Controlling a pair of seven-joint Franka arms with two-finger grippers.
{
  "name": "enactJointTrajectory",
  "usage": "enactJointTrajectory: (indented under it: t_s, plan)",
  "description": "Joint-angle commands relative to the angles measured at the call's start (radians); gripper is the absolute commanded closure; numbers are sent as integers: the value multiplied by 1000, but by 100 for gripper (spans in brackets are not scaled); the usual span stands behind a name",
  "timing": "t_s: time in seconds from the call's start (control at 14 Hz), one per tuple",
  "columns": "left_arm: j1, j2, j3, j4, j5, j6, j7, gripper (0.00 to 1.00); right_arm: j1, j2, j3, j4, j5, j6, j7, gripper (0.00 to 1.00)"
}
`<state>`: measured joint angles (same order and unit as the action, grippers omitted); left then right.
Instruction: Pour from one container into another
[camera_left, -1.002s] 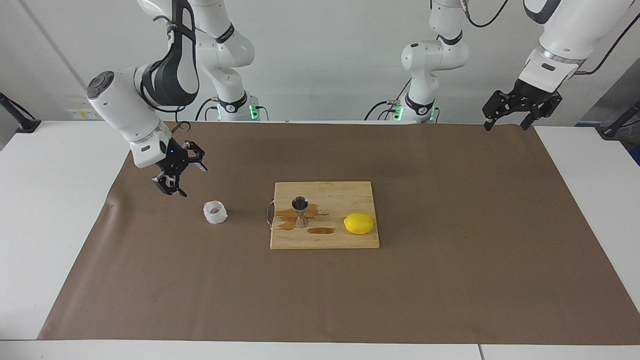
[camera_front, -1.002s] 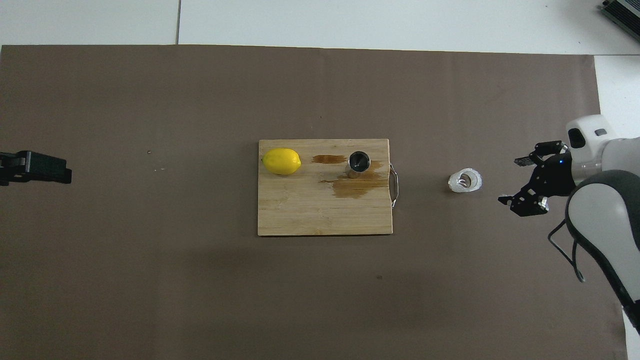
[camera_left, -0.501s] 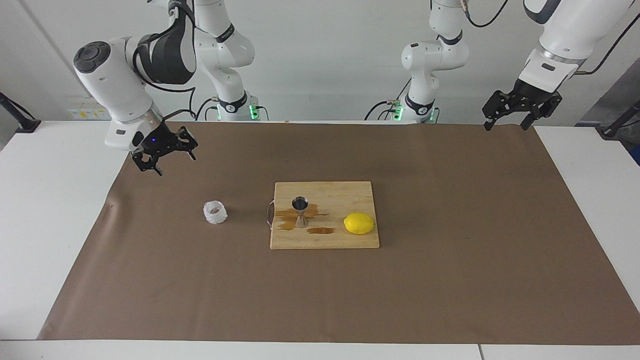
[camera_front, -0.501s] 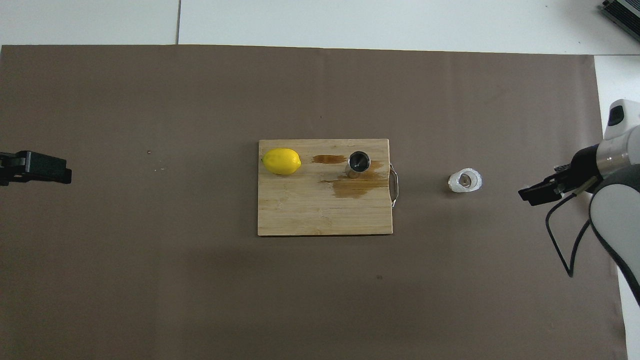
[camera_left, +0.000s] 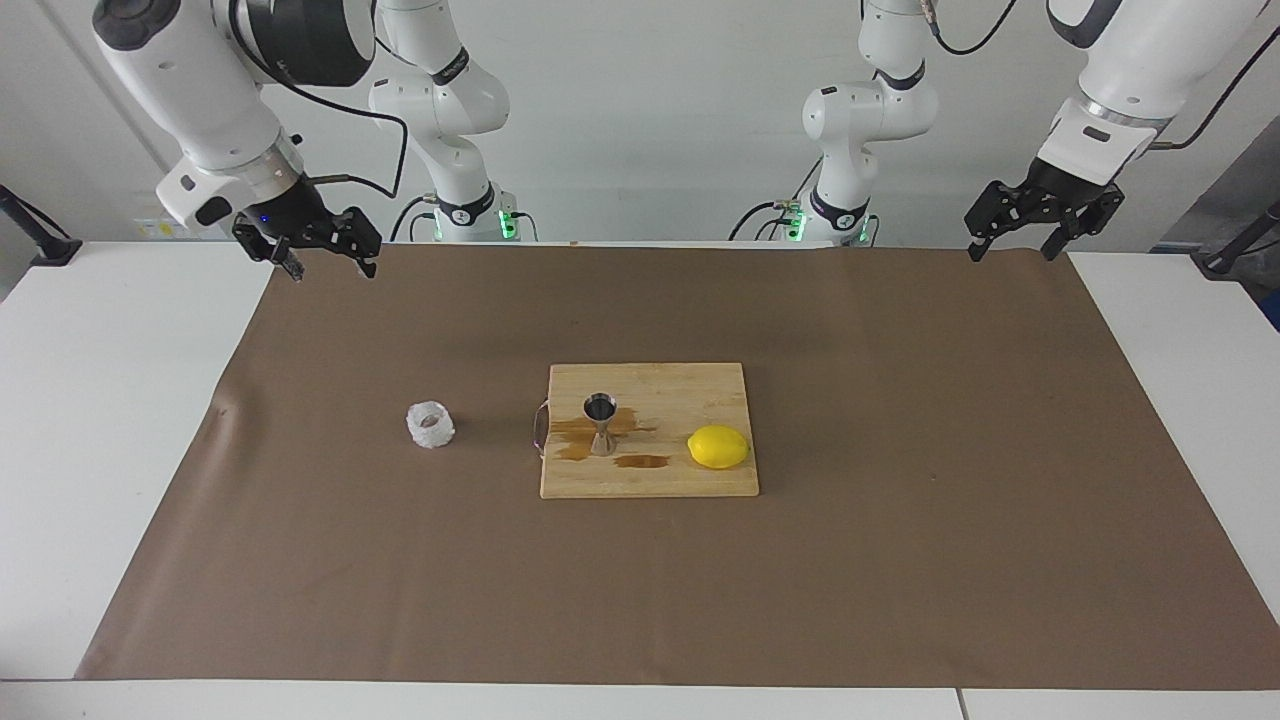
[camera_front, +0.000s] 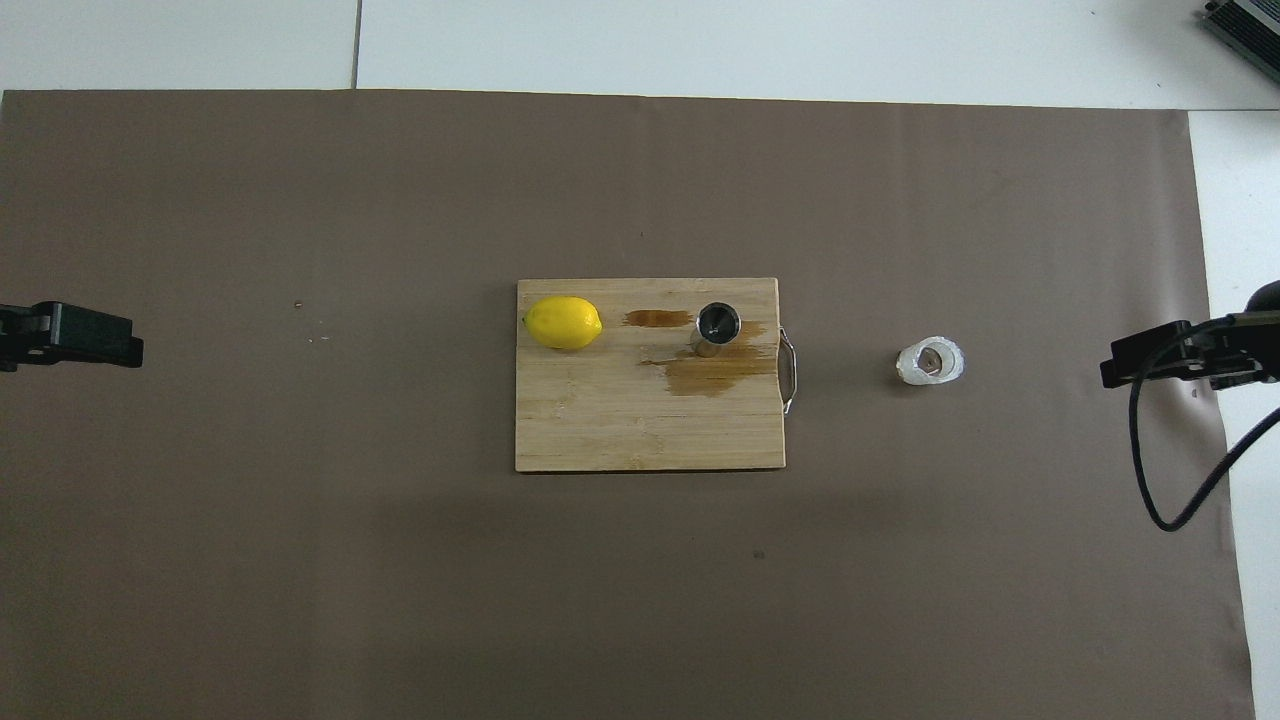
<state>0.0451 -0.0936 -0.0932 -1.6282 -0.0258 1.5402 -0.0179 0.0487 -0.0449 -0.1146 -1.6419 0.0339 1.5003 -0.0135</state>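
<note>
My facing camera sits high across the table, looking back at both arm bases from a fair distance. My overhead camera hangs above the robots' end, aimed forward and steeply down. Both share the brown mat (camera_left: 900, 420) and cutting board (camera_left: 690, 385), half a turn apart; overhead, I see the right gripper (camera_front: 1185, 352) only at the edge.
</note>
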Motion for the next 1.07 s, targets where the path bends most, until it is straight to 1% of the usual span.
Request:
enactJointTrajectory:
  t_s: [0.0,0.14,0.64,0.86,1.0]
  plan:
    - [-10,-18,10,-12,11,-9,12,0,-127,23,116,106,1,-57,74,0]
    - [-8,-18,10,-12,11,-9,12,0,-124,23,130,100,-2,-57,124,0]
    - [-8,-18,10,-12,11,-9,12,0,-112,16,130,79,-2,-55,113,0]
    - [-10,-18,10,-12,11,-9,12,0,-136,19,124,80,3,-42,113,0]
    - [-10,-18,10,-12,11,-9,12,0,-129,19,122,80,-5,-37,112,0]
